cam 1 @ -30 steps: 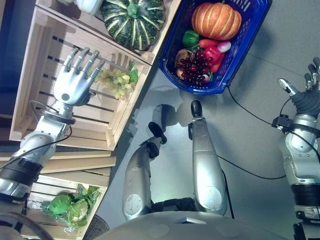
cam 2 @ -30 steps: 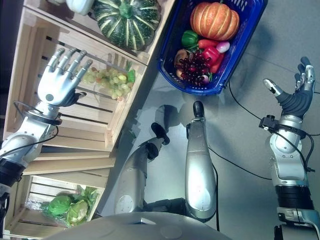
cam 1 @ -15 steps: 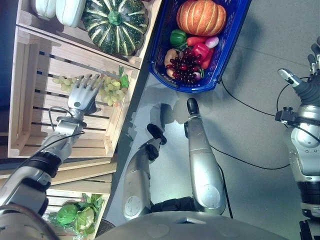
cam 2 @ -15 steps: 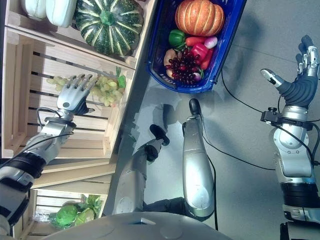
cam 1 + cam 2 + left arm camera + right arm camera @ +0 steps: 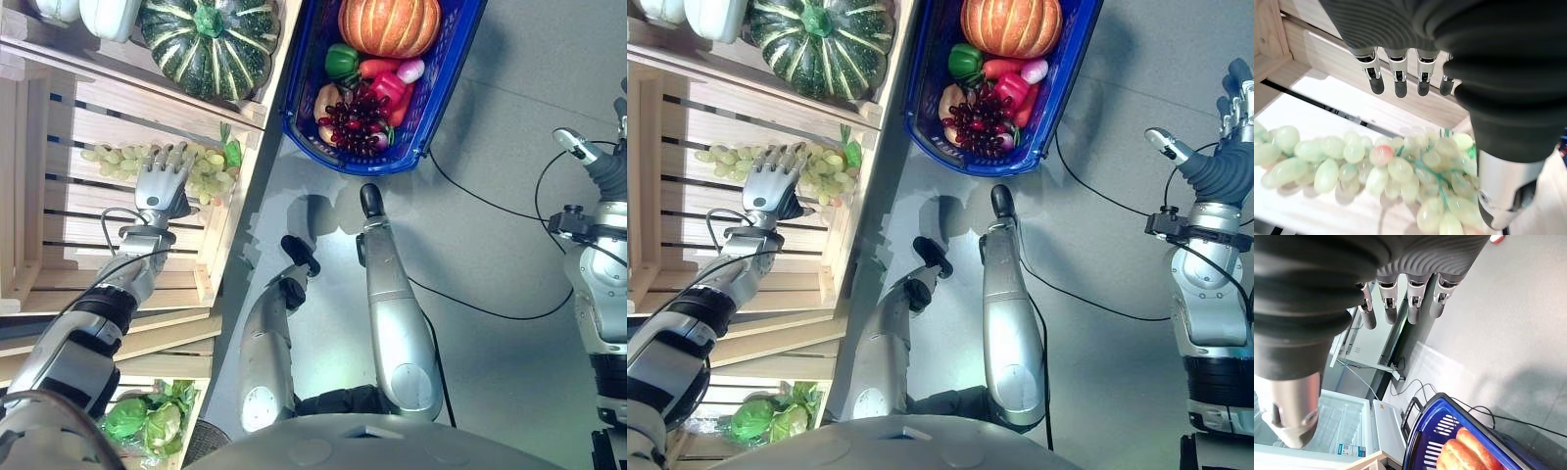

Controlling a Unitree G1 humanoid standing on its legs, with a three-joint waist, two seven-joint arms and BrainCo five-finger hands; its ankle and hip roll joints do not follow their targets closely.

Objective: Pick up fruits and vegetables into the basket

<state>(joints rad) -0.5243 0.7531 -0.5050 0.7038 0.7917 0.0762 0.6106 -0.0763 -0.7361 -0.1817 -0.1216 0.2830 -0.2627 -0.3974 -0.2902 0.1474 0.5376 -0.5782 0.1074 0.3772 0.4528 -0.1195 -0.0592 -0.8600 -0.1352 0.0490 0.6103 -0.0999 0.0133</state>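
The left hand (image 5: 163, 182) hovers open and empty over green grapes (image 5: 1376, 166) in the crate (image 5: 59, 264). The basket (image 5: 446, 88) already holds several items. The right hand (image 5: 1215, 162) waits open.

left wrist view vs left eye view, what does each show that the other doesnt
Left wrist view alone: one pinkish grape in the green grapes. Left eye view alone: the blue basket holding a pumpkin, the green squash, the right robot hand. Both: grapes, wooden crate, left robot hand.
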